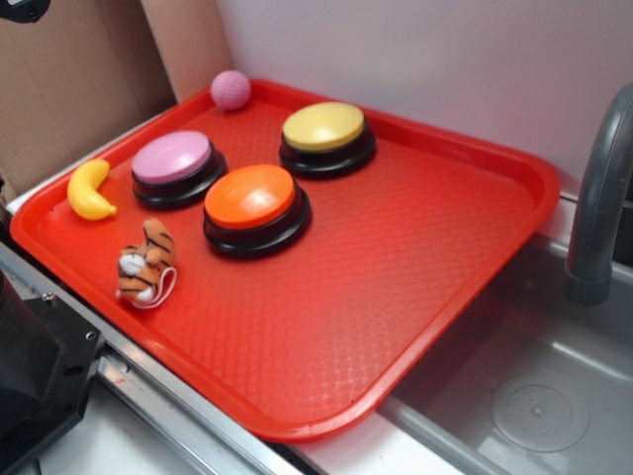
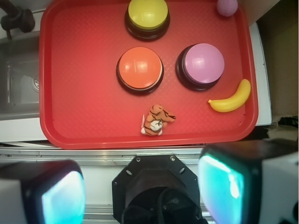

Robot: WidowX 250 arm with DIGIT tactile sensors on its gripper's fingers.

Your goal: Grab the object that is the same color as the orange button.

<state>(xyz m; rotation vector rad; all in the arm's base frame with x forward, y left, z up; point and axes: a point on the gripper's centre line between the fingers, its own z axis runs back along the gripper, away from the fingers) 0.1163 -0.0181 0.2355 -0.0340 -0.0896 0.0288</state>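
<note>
A red tray (image 1: 465,287) fills the exterior view, sitting partly over a grey sink (image 1: 554,396). Going left to right: a yellow banana (image 1: 89,190) lies near the tray's left rim, then the tiger (image 1: 145,265) lies on its side just in front of it, near the front rim. Next come the pink button (image 1: 176,166), the orange button (image 1: 254,206) close beside the tiger, a pink ball (image 1: 230,89) at the back rim, and the yellow button (image 1: 325,137). A faucet (image 1: 598,208) stands at far right.

In the wrist view the gripper (image 2: 140,191) hovers high, off the tray's near side, its fingers (image 2: 222,184) wide apart and empty.

Likely risks: the tiger is small and soft, so an off-centre close could pinch only its white cord or nudge it away. It lies close to the orange button and the rim, so a finger may strike either. Right of the buttons the tray is bare, offering free room
</note>
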